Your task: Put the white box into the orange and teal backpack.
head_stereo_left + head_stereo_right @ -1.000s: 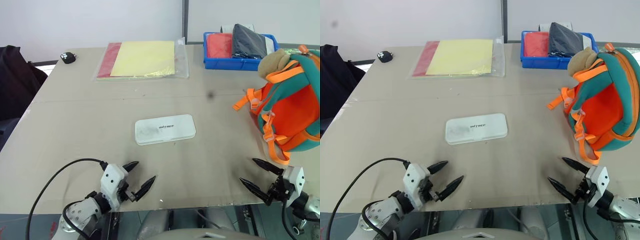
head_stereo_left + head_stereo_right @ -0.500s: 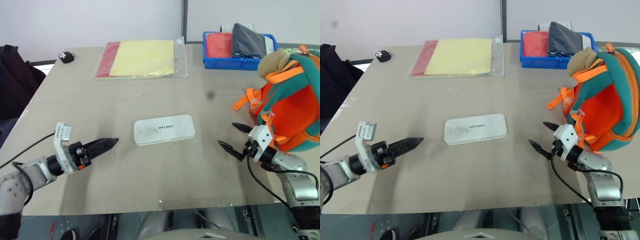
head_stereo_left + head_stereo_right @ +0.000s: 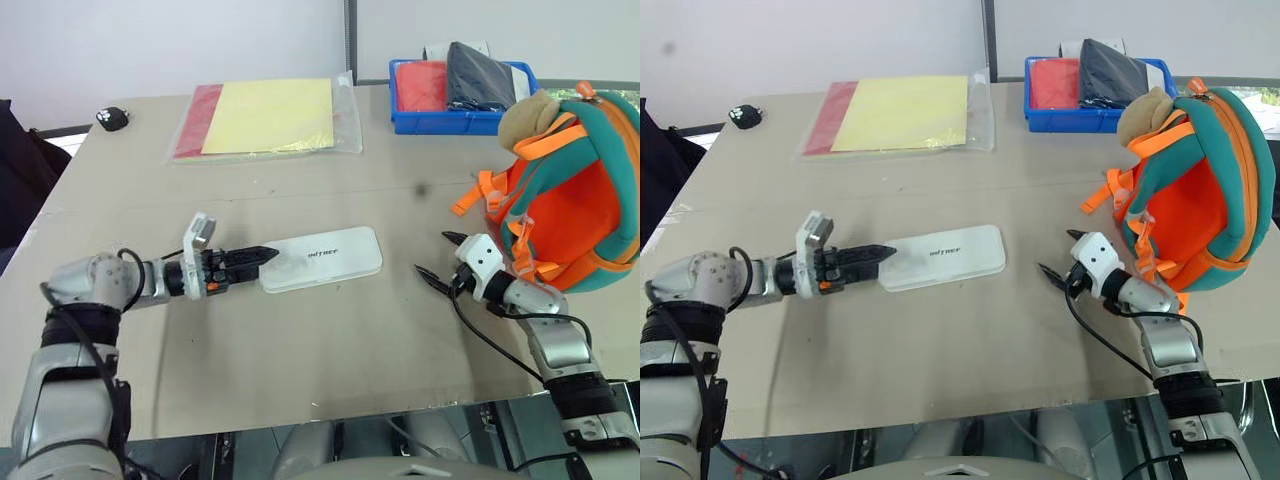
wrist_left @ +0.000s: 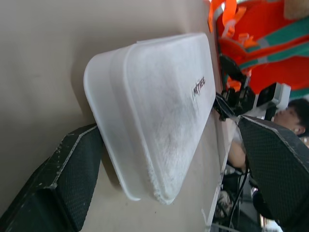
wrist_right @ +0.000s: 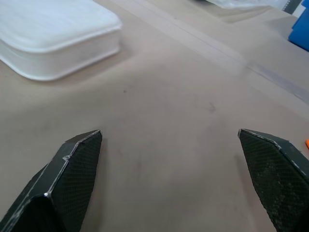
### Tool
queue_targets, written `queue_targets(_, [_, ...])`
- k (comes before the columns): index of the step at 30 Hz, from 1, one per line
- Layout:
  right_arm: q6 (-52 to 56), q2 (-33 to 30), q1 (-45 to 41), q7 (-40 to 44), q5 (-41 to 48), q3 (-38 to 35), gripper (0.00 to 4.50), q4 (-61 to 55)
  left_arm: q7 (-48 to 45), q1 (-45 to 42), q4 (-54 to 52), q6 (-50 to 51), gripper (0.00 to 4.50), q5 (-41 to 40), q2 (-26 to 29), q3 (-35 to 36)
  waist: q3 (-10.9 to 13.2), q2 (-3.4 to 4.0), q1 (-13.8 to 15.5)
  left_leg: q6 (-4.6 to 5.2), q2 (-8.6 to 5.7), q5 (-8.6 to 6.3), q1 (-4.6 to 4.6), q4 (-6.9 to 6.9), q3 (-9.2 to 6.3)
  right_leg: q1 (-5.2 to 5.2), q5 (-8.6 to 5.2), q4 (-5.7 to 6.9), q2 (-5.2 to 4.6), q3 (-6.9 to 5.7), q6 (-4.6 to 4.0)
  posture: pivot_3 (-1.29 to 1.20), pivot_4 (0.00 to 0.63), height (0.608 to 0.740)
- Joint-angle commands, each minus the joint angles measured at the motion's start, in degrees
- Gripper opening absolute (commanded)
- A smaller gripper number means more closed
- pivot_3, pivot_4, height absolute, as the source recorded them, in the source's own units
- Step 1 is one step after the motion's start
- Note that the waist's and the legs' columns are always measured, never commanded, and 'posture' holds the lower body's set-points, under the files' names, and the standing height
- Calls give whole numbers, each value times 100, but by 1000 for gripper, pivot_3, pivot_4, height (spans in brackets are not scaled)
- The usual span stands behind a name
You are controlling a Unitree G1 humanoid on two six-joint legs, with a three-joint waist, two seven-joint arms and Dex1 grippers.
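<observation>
The left tool (image 3: 262,255) stood with its fingers apart at the near-left short end of the white box (image 3: 325,257), one finger beside that end and the other wide of it, clamped on nothing. The right tool (image 3: 434,256), also spread and empty, hung just off the table (image 3: 300,340) between the box and the orange and teal backpack (image 3: 565,195), which stood toward the table's right edge. The box lay flat near the table's middle. It looked a stiff, light plastic case with smooth, rounded edges (probably slippery). Pinching it across the narrow width near one end seemed the surest hold.
</observation>
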Motion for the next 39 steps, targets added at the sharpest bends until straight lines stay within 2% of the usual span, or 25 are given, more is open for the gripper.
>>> queue_targets(1, [99, 91, -53, 18, -80, 283, 4464, -524, -282, -25, 55, 195, 4500, 349, -202, -501, 0, 0, 3, 0, -1, 0, 0, 2, -1, 0, 0, 2, -1, 1, 0, 0, 150, 740])
queue_targets(6, [437, 441, -257, -289, -347, 621, 4464, -750, -497, -193, 343, 246, 4500, 509, -389, -381, 0, 0, 20, 0, -5, 0, 0, 15, -8, 0, 0, 17, -4, 7, 0, 0, 150, 740])
queue_targets(11, [532, 572, -170, -254, -254, 687, 4464, -937, -448, -204, 241, 418, 4500, 442, -594, -42, -1, 0, 30, 0, -8, 0, -12, 35, -29, 0, 0, 25, -7, -1, 0, 0, 150, 740])
queue_targets(13, [575, 570, -113, -280, -117, 518, 4464, -988, -393, -115, 130, 420, 4500, 491, -633, 16, -1, 0, 28, 0, -11, -1, -34, 53, -49, -11, 0, 25, -7, -11, 0, 0, 150, 740])
queue_targets(18, [440, 250, 97, 268, 704, -17, 4464, -1285, -256, 23, 59, 450, 4500, 542, -669, 236, 0, 0, 21, 0, -19, -1, -46, 64, -63, -18, 0, 35, -11, -13, 0, 0, 150, 740])
queue_targets(22, [471, 160, -332, -604, 289, -475, 4464, -539, -154, 135, -70, 487, 4500, 528, -721, 356, -1, 1, 4, 0, -18, -1, -42, 64, -63, -19, 0, 42, -9, -9, 0, 0, 150, 740])
queue_targets(27, [967, 448, -997, -1049, -509, 199, 4464, 288, -8, 159, -202, 567, 4500, 534, -838, 445, -6, 3, -1, -3, -19, 1, -42, 64, -62, -33, 0, 53, -5, -2, -1, 0, 150, 740])
queue_targets(33, [1034, 939, -1006, -575, -175, 561, 4464, -21, 220, 102, -363, 699, 4500, 461, -1033, 650, -7, 5, 19, -3, -30, 1, -49, 72, -70, -33, 0, 52, -14, -3, 0, 0, 150, 740])
queue_targets(39, [1078, 917, -783, -575, -285, 679, 4464, -173, 504, 121, -488, 843, 4500, 331, -1243, 1095, -7, 5, 25, -3, -34, 1, -50, 74, -83, -30, 1, 52, -16, -12, 1, 0, 150, 740])
